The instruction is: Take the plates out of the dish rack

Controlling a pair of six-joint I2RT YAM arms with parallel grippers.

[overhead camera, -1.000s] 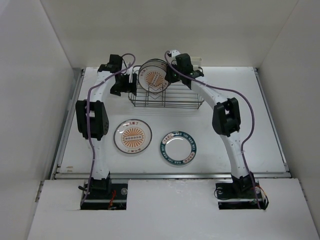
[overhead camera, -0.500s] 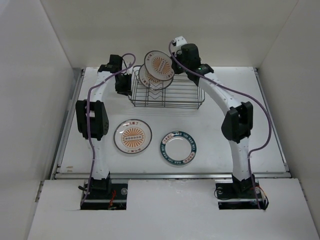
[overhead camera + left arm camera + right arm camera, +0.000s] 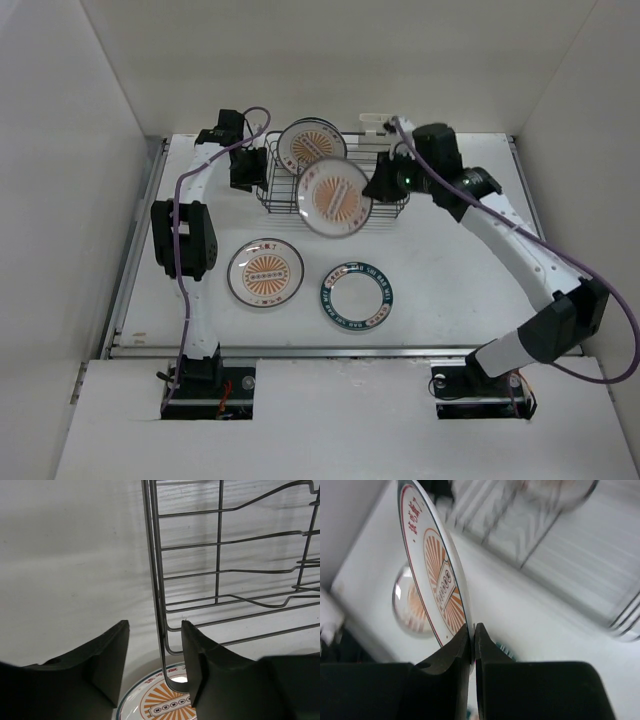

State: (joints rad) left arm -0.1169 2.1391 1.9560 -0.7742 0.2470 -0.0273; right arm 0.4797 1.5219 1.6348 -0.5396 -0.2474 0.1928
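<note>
My right gripper [image 3: 378, 187] is shut on the rim of a sunburst plate [image 3: 337, 197] and holds it tilted in the air in front of the dish rack [image 3: 385, 208]. The right wrist view shows the fingers [image 3: 472, 630] clamped on that plate's edge [image 3: 437, 575]. A second sunburst plate [image 3: 310, 143] stands in the rack. A sunburst plate [image 3: 265, 271] and a teal-banded plate [image 3: 357, 295] lie flat on the table. My left gripper [image 3: 249, 169] is open at the rack's left end, its jaws [image 3: 155, 670] straddling the rack's end wire [image 3: 159, 605].
A small white holder [image 3: 375, 122] sits on the rack's back right edge. White walls close in the table on the left, back and right. The right arm stretches across the right half of the table [image 3: 520, 240]. The table's front edge [image 3: 340, 350] runs just before the arm bases.
My right gripper has lifted a sunburst plate up out of the rack and carried it forward, in front of the rack. The right arm has swung out to the right. The left arm has stayed put.
</note>
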